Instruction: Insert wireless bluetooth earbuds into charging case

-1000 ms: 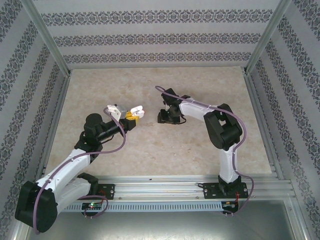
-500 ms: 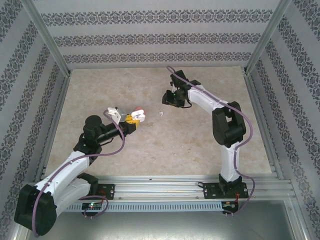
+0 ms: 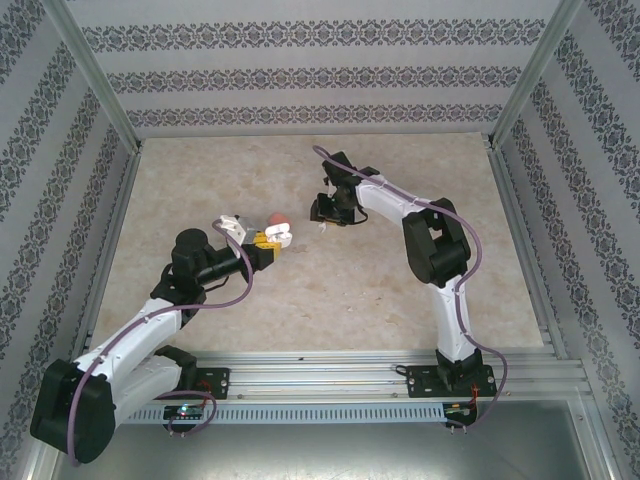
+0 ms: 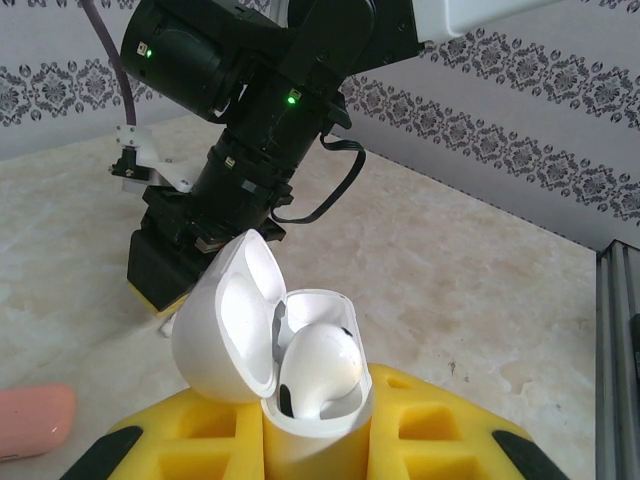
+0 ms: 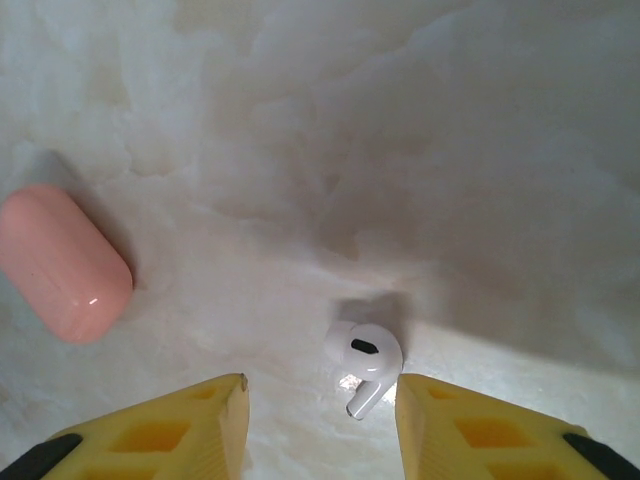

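My left gripper (image 4: pixel 315 445) is shut on the body of a white charging case (image 4: pixel 318 425), held upright above the table. The case's lid (image 4: pixel 222 325) stands open and one white earbud (image 4: pixel 322 365) sits in it. In the top view the left gripper (image 3: pixel 270 240) is left of centre. A second white earbud (image 5: pixel 363 356) lies loose on the marble table. My right gripper (image 5: pixel 320 405) hangs over it, open, with the bud between the yellow fingers and nearer the right finger (image 5: pixel 440 420). From above, the right gripper (image 3: pixel 326 214) is close to the case.
A pink closed case (image 5: pixel 62 262) lies on the table left of the loose bud, also seen as the pink case (image 3: pixel 279 218) beside the left gripper. Patterned walls and metal rails (image 3: pixel 330 375) bound the marble table (image 3: pixel 400 290). The right arm's wrist (image 4: pixel 200 220) looms right behind the held case.
The right gripper swung back and to the right, then came back left over the loose earbud. The left arm with the case barely shifted.
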You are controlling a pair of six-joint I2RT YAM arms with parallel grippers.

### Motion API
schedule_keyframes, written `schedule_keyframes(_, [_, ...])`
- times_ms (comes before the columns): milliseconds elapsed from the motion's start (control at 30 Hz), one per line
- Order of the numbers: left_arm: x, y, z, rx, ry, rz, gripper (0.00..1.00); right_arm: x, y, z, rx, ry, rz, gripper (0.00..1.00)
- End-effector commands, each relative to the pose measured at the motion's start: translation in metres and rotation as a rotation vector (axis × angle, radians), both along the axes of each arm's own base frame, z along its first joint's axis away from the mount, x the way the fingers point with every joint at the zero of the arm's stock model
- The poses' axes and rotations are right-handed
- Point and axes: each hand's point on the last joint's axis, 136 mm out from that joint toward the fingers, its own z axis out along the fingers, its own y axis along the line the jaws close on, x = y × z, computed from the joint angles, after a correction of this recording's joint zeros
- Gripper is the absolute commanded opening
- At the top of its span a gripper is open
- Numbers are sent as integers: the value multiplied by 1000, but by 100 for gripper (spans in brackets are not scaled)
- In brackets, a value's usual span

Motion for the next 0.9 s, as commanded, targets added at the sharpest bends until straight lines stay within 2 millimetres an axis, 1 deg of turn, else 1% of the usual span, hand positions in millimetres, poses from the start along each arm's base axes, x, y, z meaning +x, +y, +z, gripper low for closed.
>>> schedule_keyframes(0, [0,-2,11,-9,-36,-24,0,-5,-8,-18,-47,42,-11,42])
schedule_keyframes(367, [-1,-2,9,-8,-30,-26,0,-8,-7,-34,-136,62,39,37])
schedule_keyframes(533, [-2,-2,9,-9,-29,-28,0,-10,-9,-40,-149,70,52,32])
schedule_keyframes(667, [-2,-1,10,-9,-29,-25,0,-13,-7,-36,-147,66,71,29])
schedule_keyframes(867, [-2,-1,10,-11,-30,-27,0,-16,-5,-12,-146,1,112,24])
